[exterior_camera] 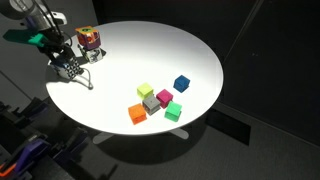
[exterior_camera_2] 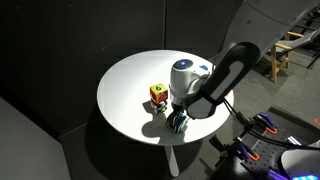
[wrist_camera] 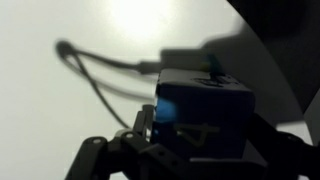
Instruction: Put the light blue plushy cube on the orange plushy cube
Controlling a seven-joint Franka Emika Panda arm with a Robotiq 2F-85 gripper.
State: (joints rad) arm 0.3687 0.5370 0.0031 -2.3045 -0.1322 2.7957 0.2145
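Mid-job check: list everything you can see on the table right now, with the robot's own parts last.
table: 1, white, round, carries everything below.
orange plushy cube: 1, red-orange and yellow, near the table edge, close to the gripper but apart from it.
light blue plushy cube: 1, light blue, between the gripper's fingers.
small blocks: 6, clustered across the table from the plushy cubes: yellow-green block, dark blue block, grey block, magenta block, orange block, green block.
gripper: 1, dark, open over the light blue plushy cube.
arm: 1, white and black, reaching over the table.
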